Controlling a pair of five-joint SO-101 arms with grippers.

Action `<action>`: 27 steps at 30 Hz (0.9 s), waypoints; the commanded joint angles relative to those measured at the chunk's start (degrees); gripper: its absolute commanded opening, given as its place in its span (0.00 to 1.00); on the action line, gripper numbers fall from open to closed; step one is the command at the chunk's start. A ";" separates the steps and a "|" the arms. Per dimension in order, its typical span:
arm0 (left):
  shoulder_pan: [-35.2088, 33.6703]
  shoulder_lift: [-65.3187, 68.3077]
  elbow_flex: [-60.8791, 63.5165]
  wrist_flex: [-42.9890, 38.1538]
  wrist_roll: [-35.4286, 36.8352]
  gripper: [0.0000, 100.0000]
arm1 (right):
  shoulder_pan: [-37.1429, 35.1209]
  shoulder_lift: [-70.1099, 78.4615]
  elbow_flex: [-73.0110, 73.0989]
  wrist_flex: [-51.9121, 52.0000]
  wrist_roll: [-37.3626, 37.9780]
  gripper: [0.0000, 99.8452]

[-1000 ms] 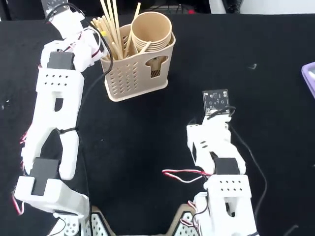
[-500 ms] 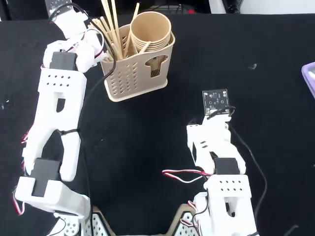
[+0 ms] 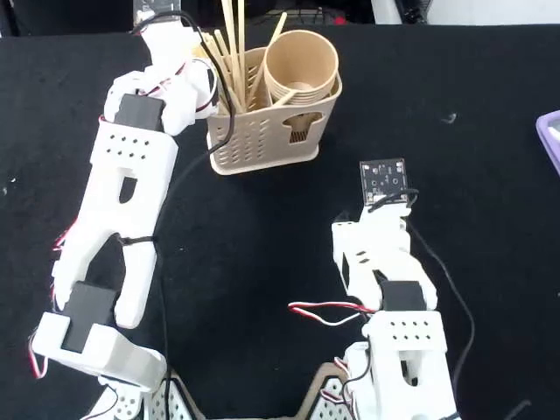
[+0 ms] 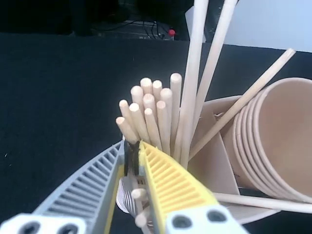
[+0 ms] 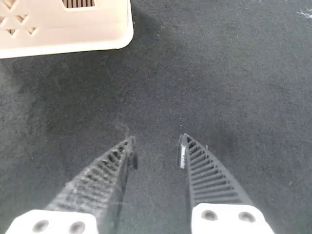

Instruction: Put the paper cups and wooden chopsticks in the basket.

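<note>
Chopsticks point(image 4: 151, 117) and paper cups point(image 3: 302, 66) are all in the basket point(image 3: 271, 140), which stands at the far side of the black table point(image 5: 219, 73). Nearest to me, my right claw point(image 5: 156, 142) hangs low over the bare black surface, its two fingers spread apart with nothing between them and a corner of the basket just beyond. Farther out, my left arm stretches up the table's left side to the basket's left end. There my left claw point(image 4: 131, 146) noses in among the upright bundle of sticks, its fingers drawn almost together with a thin dark slit left; whether a stick is pinched there I cannot tell. Beyond the bundle, in the basket's other compartment, the cups sit nested in one stack, and a few loose sticks lean across toward them.
</note>
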 commanded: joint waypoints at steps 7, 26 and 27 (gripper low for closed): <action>-4.00 -0.35 -1.36 -3.78 -0.79 0.15 | -0.53 -1.19 -0.57 -0.88 -0.26 0.15; -3.47 -9.76 -20.88 5.63 3.52 0.19 | -0.53 -1.19 0.04 -1.32 -0.26 0.15; -3.74 -11.69 -21.32 8.62 3.52 0.19 | -0.53 -1.19 -0.04 -1.32 -0.26 0.15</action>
